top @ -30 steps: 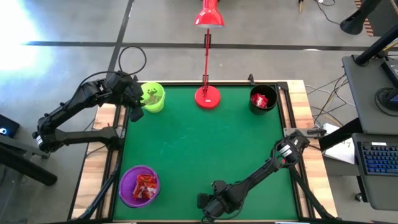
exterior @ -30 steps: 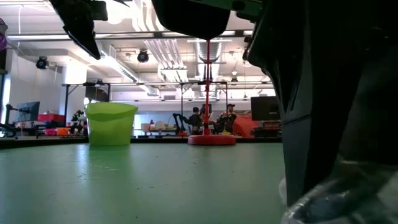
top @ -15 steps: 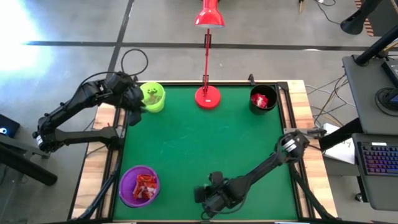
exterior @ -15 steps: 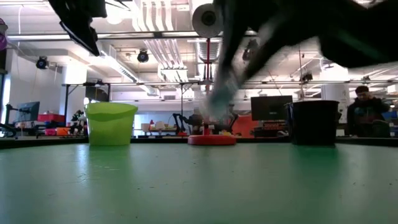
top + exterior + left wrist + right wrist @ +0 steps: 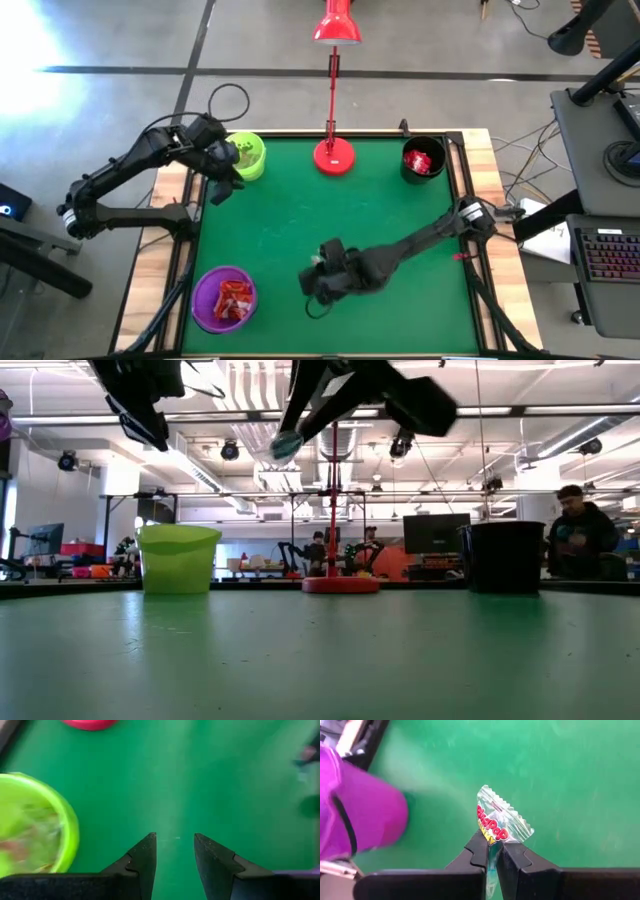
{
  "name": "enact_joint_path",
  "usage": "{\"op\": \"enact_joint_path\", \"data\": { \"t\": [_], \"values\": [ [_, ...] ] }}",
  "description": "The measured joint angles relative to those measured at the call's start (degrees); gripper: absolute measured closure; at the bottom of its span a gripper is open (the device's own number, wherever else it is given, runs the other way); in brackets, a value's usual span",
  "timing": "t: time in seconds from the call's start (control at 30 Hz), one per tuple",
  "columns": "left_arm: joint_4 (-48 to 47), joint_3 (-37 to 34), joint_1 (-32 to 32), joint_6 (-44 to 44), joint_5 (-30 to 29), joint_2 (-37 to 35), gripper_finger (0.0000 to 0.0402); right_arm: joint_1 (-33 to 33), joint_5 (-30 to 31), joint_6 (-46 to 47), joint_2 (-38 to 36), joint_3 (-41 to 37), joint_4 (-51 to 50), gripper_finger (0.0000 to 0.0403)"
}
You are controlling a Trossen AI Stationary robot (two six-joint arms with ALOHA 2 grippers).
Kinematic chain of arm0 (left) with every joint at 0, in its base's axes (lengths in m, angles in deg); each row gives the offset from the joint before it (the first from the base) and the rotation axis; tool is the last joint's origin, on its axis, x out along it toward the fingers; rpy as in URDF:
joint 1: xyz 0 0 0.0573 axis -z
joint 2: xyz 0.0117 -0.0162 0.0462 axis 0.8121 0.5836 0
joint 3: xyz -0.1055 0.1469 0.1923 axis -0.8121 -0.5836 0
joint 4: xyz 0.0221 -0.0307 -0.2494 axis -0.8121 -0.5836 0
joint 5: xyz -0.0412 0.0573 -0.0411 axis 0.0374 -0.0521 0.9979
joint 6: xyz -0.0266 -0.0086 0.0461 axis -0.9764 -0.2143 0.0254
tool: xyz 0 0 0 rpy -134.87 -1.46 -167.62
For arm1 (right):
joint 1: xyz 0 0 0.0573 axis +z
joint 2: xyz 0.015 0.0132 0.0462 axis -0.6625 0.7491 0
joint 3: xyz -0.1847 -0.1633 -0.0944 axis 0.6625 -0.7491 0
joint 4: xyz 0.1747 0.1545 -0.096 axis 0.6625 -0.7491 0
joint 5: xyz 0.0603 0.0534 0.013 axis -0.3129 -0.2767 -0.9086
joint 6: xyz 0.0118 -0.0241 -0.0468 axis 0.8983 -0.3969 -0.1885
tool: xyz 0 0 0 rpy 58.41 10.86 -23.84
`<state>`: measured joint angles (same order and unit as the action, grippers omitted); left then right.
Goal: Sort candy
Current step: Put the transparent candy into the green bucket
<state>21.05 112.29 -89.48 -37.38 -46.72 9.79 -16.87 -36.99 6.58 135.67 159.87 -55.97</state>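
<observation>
Right gripper (image 5: 491,851) pinching a clear candy (image 5: 500,822) by its lower edge, held above the mat (image 5: 330,215) in the near-middle, just right of the purple cup (image 5: 223,297). In the low view, candy (image 5: 287,445) lifted well off the mat surface. Left gripper (image 5: 173,851) spread, nothing between the fingers, hovering at the mat's far-left edge just beside the lime cup (image 5: 245,156).

Lime cup: greenish wrappers inside, blurred. Purple cup at near-left corner: red and orange sweets (image 5: 233,298). Black cup (image 5: 423,160) at far-right corner: red sweets (image 5: 419,161). Lamp base (image 5: 333,157) at far edge between lime and black cups.

Mat bare across middle and right side; wide open room there. Raised dark border along mat edges, wood table (image 5: 491,180) outside it. Person (image 5: 581,540) standing beyond the table, far right in low view.
</observation>
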Motion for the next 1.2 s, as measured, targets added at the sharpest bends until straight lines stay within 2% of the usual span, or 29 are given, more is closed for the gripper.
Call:
{"op": "enact_joint_path", "data": {
  "t": [0.2,0.53,0.7,0.83,1.2],
  "values": [
    [2.7,0.0,0.0,-2.1,15.3,3.7,0.0287,-4.8,0.1,-11.9,-3.4,0.0,0.3,0.0391],
    [19.7,1.2,0.0,-11.1,38.4,7.9,0.028,-11.2,-0.1,-24.2,-7.9,0.0,0.8,0.0391],
    [19.9,4.4,0.1,-11.6,39.0,11.1,0.0252,-14.0,-0.8,-31.1,-9.3,0.0,5.8,0.0391],
    [19.9,7.2,0.2,-11.2,36.7,13.9,0.0234,-16.1,-1.3,-35.6,-10.1,0.1,9.7,0.0391],
    [19.5,10.6,0.2,-8.8,36.1,18.8,0.0229,-19.4,-4.2,-43.4,-11.4,0.1,16.5,0.0391]
  ]
}}
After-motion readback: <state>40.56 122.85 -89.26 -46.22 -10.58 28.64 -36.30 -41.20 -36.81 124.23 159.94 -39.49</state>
